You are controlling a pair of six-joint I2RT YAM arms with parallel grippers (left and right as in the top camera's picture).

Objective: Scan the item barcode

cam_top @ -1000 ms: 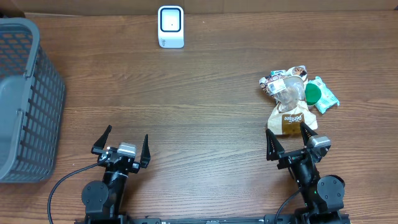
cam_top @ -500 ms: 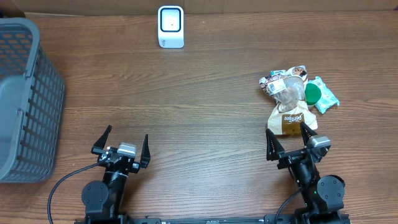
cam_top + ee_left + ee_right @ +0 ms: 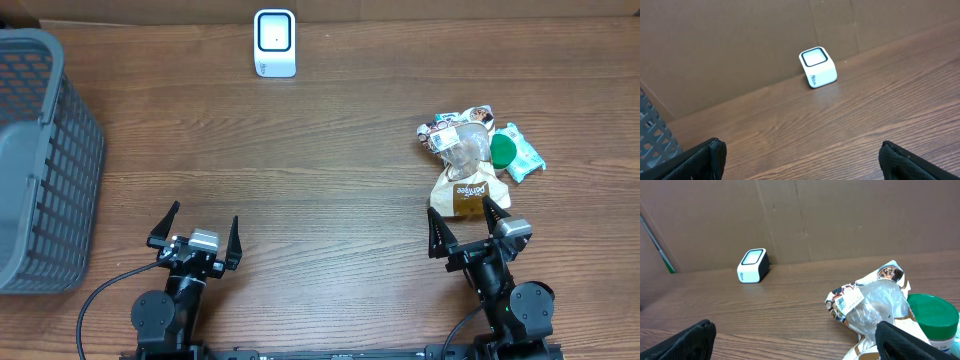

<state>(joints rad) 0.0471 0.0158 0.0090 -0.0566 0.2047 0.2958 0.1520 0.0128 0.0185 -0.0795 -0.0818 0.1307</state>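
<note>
A white barcode scanner (image 3: 274, 42) with a pale, dark-framed window stands at the table's far edge; it also shows in the left wrist view (image 3: 818, 67) and the right wrist view (image 3: 752, 265). A pile of items lies at the right: a brown pouch (image 3: 462, 190), a clear plastic bag (image 3: 465, 146), a green-lidded tub (image 3: 503, 148) and a printed snack packet (image 3: 850, 296) with a barcode label. My left gripper (image 3: 204, 216) is open over bare wood, far from the pile. My right gripper (image 3: 460, 208) is open just in front of the brown pouch, holding nothing.
A grey plastic basket (image 3: 40, 160) stands at the left edge, its corner showing in the left wrist view (image 3: 652, 135). A teal packet (image 3: 526, 156) lies at the pile's right side. A cardboard wall (image 3: 840, 215) backs the table behind the scanner.
</note>
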